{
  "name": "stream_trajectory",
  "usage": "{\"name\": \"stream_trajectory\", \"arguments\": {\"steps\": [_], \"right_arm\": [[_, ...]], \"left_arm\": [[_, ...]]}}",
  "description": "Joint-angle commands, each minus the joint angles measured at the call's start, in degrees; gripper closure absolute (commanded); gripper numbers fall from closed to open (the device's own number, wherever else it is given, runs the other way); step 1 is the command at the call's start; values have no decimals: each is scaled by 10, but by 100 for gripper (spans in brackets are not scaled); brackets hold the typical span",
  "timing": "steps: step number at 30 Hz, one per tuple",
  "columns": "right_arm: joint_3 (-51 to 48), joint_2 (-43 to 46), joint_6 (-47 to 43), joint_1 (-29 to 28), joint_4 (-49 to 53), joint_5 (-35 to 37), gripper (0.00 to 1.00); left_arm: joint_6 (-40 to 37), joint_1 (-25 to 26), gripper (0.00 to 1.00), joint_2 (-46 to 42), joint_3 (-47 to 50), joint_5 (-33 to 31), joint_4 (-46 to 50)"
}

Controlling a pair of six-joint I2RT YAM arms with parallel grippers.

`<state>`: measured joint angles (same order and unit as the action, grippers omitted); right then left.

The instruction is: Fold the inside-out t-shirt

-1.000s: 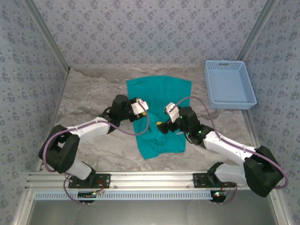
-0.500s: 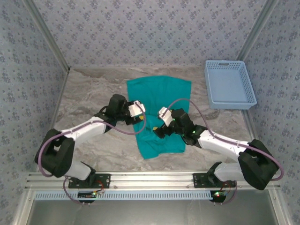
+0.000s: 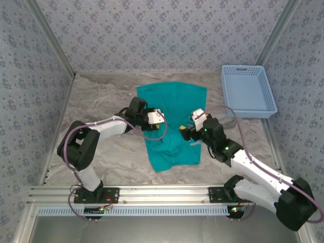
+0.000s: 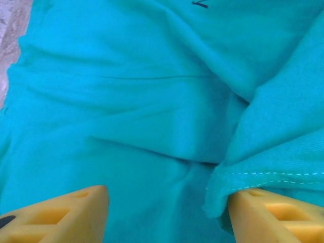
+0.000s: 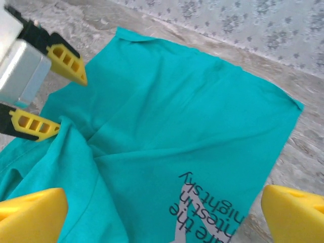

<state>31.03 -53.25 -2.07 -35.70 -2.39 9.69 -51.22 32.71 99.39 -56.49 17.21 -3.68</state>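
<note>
Left claw (image 4: pixel 167 205): jaws apart, a raised fold of the t-shirt (image 4: pixel 126 116) against one finger, unclamped. Right claw (image 5: pixel 162 201): jaws wide, empty. The t-shirt lies beneath both, on the counter (image 3: pixel 96 101). Judged mid-fold; next, grip that fold.

The marble-patterned table (image 3: pixel 98 98) carries a teal t-shirt (image 3: pixel 172 96) and a blue basket (image 3: pixel 248 93).

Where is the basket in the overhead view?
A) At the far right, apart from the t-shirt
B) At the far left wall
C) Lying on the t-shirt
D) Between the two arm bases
A: the light blue plastic basket sits at the far right, with bare tabletop between it and the teal t-shirt.
</note>
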Motion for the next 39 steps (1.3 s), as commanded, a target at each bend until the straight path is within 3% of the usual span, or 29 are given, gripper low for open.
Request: {"name": "stream_trajectory", "arguments": {"steps": [1,6,15,19,22,25,29,31,33,35,39], "right_arm": [[-16,37,23,14,38,23,0],[-40,73,24,33,37,9,0],[-43,45,-42,29,0,-99,0],[-28,1,-114,-11,-22,-169,0],[-11,-51,-189,-73,-39,-156,0],[12,-113,-278,-120,-56,-164,0],[64,-202,-371,-151,-69,-198,0],[116,-249,-455,-149,-14,-266,17],[160,-290,-548,-145,49,-296,19],[203,-330,-581,-129,76,-314,31],[289,-417,-618,-121,110,-310,41]], "left_arm": [[-25,8,37,19,-14,26,-25],[-3,-10,38,-14,-5,16,-53],[164,-88,44,-45,-39,79,-8],[220,-102,43,-55,-40,107,20],[290,-112,43,-67,-24,123,11],[313,-115,42,-80,-8,180,20],[363,-119,42,-88,2,144,51],[438,-135,41,-80,-8,135,69],[520,-153,41,-62,-26,136,83],[623,-164,43,-43,-47,111,98],[706,-159,48,-17,-73,103,138]]}}
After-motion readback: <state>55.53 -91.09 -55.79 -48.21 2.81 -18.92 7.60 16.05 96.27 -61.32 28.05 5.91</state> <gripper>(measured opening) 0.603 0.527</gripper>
